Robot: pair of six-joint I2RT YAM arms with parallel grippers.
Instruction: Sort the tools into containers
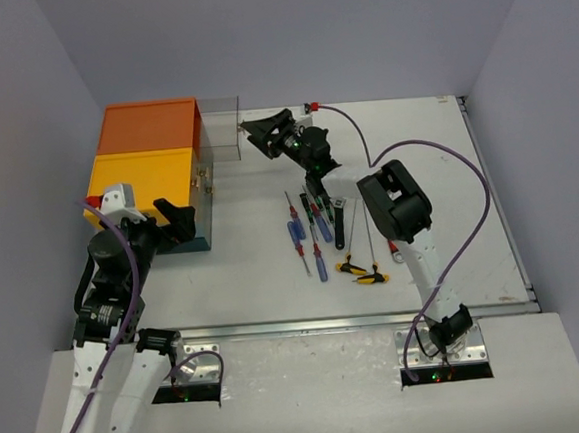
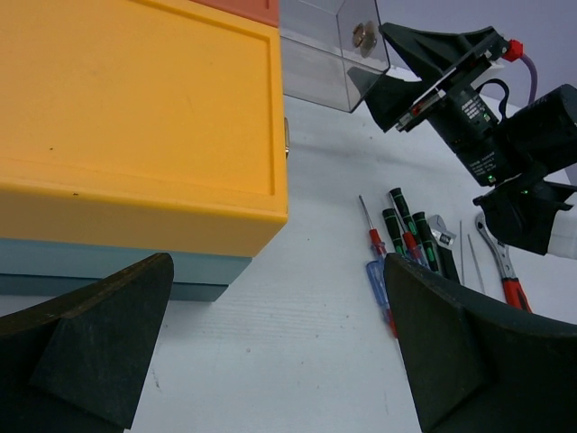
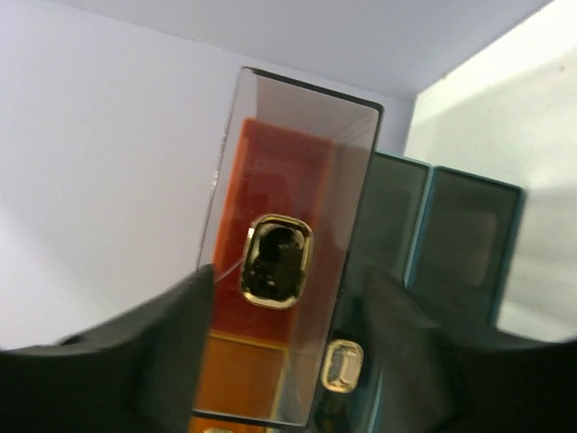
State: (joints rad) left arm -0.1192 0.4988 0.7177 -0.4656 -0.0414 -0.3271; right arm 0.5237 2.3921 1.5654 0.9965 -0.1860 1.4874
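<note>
The clear drawer (image 3: pixel 288 180) stands pulled out of the containers (image 1: pixel 151 172), its brass latch (image 3: pixel 276 262) directly before the right claw (image 3: pixel 290 298). The fingers (image 3: pixel 171 343) are parted, gripping nothing

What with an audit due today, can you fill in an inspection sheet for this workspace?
Surface: white table, flat, no spills seen.
Job's things: orange, yellow and teal box unit at far left, one clear drawer pulled out; loose tools lying at centre, unsorted.
Clutter: nothing seen.
Grippers: left gripper open, empty, beside the box unit; right gripper open, fingers either side of the drawer's brass latch.
Cables: purple cables loop over both arms.
Surroundings: plain walls on three sides.
</note>
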